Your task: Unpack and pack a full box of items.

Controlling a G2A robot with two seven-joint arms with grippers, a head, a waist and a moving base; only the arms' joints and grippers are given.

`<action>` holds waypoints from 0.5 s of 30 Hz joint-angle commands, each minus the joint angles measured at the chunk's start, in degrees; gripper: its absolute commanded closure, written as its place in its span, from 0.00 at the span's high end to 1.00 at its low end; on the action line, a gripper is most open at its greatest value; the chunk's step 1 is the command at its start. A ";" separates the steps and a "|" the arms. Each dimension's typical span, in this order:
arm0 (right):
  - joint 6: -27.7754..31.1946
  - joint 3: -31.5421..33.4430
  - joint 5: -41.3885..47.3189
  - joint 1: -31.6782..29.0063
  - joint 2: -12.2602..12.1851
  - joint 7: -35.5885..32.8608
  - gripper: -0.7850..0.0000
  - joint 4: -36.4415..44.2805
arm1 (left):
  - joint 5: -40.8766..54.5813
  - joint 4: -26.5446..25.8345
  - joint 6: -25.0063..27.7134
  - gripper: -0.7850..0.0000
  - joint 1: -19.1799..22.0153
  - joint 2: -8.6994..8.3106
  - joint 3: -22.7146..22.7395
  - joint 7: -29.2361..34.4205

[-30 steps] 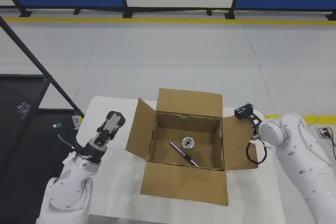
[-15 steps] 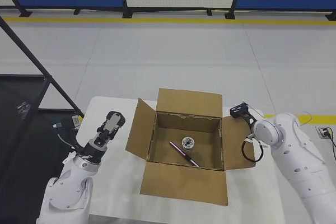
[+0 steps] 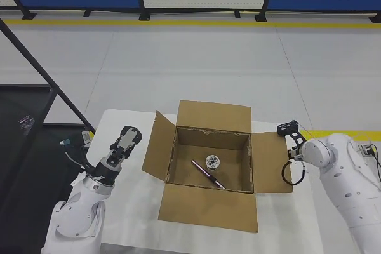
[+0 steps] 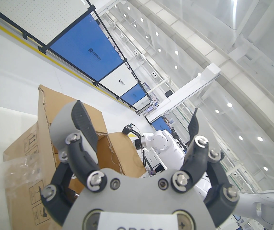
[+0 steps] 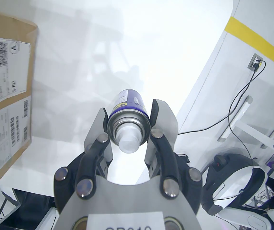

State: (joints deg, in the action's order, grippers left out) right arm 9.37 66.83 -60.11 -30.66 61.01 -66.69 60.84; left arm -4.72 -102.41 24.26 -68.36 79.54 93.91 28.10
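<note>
You've got the spray can (image 5: 128,114) clamped btwn the R gripper (image 5: 129,111) fingers (image 5: 162,118). There's one pad on each side of its purple body, w/ the white cap end toward the wrist and the base pointing away at the bench (image 5: 127,37). Can't tell if the base touches the bench. The box (image 5: 6,92) lies near those fingers: you see its labelled side flap folded out, w/ a strip of bare bench btwn flap edge and can. From above, the R gripper (image 3: 288,129) is just past the outer edge of that flap, near the bench's far corner.

The box (image 3: 208,208) sits btwn your two grippers w/ all four flaps open. Inside, well apart from either set of fingers, a thin purple pen (image 3: 207,174) lies at a slant on the bottom. A small round item (image 3: 213,161) is just beside it; touching or not, can't tell.

The L gripper (image 3: 129,134) is on the other side of the box, near the upturned side flap but apart from it. In its wrist view the L gripper (image 4: 137,111) has its fingers (image 4: 84,123) spread wide w/ nothing btwn them, tips angled up and toward the box (image 4: 26,159). Some clear plastic wrap (image 4: 19,168) lies well apart from the L fingers, low down against the box side.

Off the bench, beyond the R fingers, a black cable (image 5: 244,101) runs across the floor to a socket.
</note>
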 commanded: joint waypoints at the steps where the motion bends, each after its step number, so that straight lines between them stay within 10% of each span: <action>1: -0.14 1.44 0.25 -0.71 -0.38 1.30 0.00 0.43 | 0.00 0.00 0.00 1.00 0.00 0.00 0.00 0.00; 15: -6.54 17.42 0.50 -17.44 -4.02 8.78 0.00 23.02 | -5.07 -5.05 -3.26 1.00 -6.04 -1.16 3.71 1.78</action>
State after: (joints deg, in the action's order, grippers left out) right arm 3.13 83.61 -59.79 -47.36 57.07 -58.32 83.00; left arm -8.95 -106.76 21.74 -73.52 78.56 97.07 28.96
